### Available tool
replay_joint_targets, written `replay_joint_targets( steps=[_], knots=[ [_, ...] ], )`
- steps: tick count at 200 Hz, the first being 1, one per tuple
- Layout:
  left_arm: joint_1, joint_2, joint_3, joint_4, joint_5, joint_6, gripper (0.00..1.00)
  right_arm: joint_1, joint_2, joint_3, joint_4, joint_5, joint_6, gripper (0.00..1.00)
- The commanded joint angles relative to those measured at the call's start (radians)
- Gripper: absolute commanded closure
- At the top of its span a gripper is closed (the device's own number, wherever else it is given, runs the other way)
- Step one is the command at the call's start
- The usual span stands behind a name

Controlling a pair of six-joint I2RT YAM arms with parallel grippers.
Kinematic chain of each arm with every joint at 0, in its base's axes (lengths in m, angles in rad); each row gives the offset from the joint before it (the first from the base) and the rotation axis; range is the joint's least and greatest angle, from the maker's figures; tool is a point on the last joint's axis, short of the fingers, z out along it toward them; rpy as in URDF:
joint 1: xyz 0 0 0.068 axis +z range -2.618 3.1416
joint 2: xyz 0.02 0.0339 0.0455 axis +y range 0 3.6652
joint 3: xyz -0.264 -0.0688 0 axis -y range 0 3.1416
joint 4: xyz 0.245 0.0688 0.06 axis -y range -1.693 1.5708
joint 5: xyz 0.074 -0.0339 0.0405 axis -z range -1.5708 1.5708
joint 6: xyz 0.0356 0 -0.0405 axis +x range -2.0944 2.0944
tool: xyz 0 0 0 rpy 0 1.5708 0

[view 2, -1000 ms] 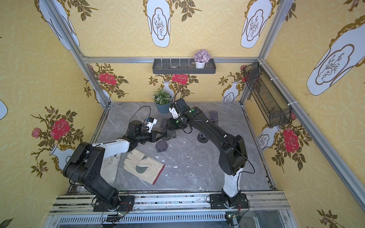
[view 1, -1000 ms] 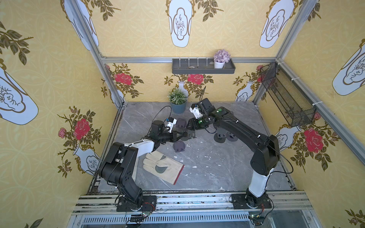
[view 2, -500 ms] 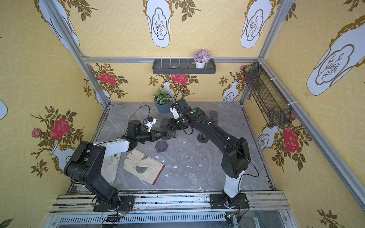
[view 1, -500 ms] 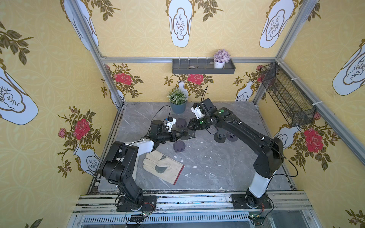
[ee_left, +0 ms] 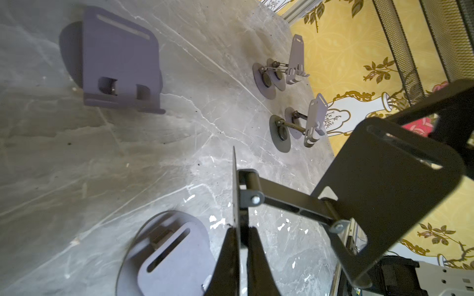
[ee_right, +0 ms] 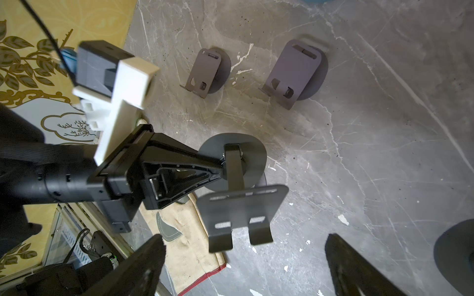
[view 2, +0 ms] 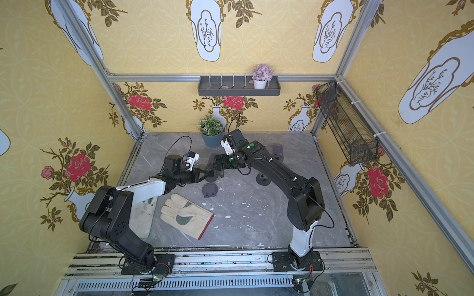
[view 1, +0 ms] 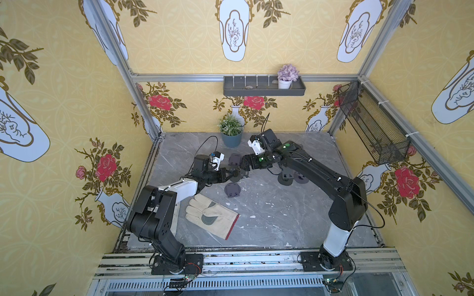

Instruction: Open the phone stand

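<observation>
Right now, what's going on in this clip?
The left gripper is shut on the round base of a black phone stand, holding it sideways above the table. The stand's arm is unfolded, the cradle swung away from the base. The right gripper sits open beside the cradle, touching nothing. Other stands sit on the table, some folded.

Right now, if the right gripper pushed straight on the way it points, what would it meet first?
Most likely the phone stand's back plate: it sits just ahead of the open right gripper, while the left gripper clamps the stand's round base. Exact depth is unclear.
</observation>
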Motion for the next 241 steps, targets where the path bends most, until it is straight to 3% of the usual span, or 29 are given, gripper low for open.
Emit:
replay_joint_targets(
  steps=[1, 93, 131, 175, 214, 224, 241],
  knots=[
    [0.002, -0.005, 0.005, 0.021, 0.044, -0.007, 1.0, -0.003, 0.01, -0.011, 0.06, -0.052, 0.002, 0.02],
    [-0.001, -0.025, -0.024, 0.075, 0.088, -0.042, 1.0, -0.002, 0.076, 0.005, 0.083, -0.061, -0.014, 0.01],
    [-0.005, -0.028, -0.015, 0.088, 0.097, -0.052, 1.0, -0.003, 0.103, 0.024, 0.079, -0.056, -0.019, 0.16],
    [-0.007, -0.023, -0.006, 0.092, 0.099, -0.058, 1.0, -0.003, 0.124, 0.068, 0.064, -0.056, -0.029, 0.56],
    [-0.007, -0.025, -0.005, 0.092, 0.098, -0.059, 1.0, -0.006, 0.121, 0.072, 0.054, -0.039, -0.032, 0.59],
    [-0.007, -0.025, -0.005, 0.092, 0.096, -0.059, 0.92, -0.011, 0.121, 0.072, 0.047, -0.033, -0.033, 0.59],
    [-0.007, -0.032, 0.004, 0.055, 0.05, -0.052, 0.3, -0.02, 0.119, 0.073, 0.037, -0.016, -0.032, 0.59]
  ],
)
